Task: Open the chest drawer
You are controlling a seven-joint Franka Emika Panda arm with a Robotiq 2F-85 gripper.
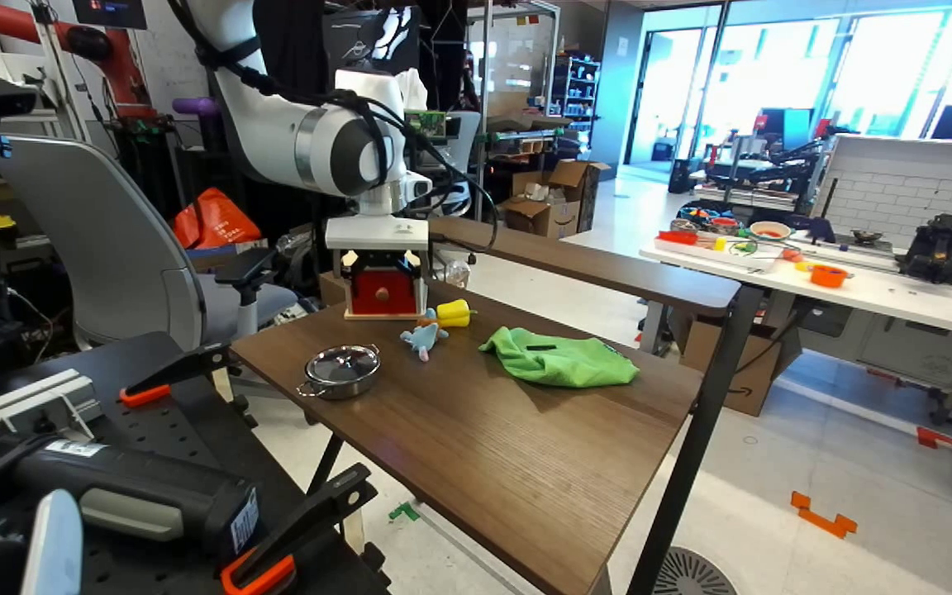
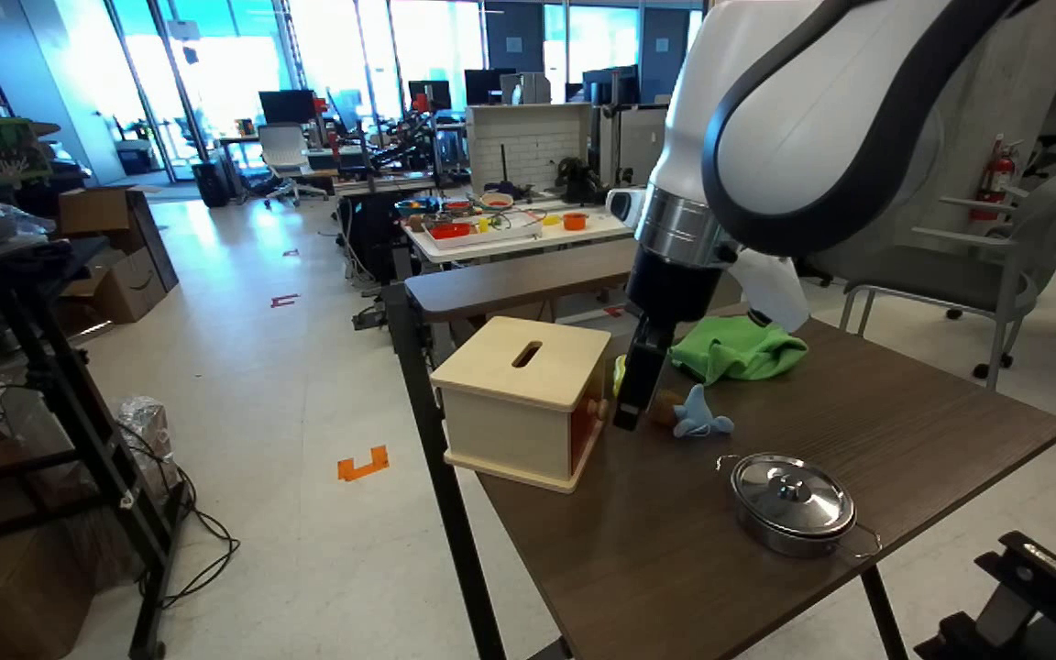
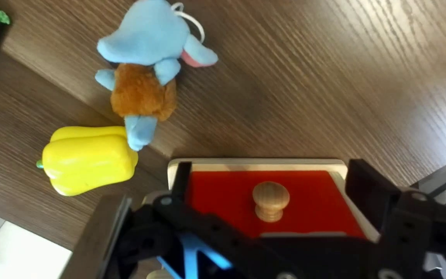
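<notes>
1. On the brown table (image 2: 656, 568), close to its edge, stands your chest (image 2: 505, 435), its red drawer (image 3: 304, 197) closed and its round knob (image 3: 271, 197) facing outward.
2. Your gripper (image 3: 270, 170) hangs just in front of the drawer, fingers (image 3: 366, 190) spread wide, holding nothing; in the wrist view, the knob shows between them.
3. Near the chest you have the yellow pepper (image 3: 91, 161) and the blue plush toy (image 3: 149, 35).
4. Farther from it lie the green cloth (image 2: 739, 350) and the lidded metal pot (image 2: 794, 509).
</notes>
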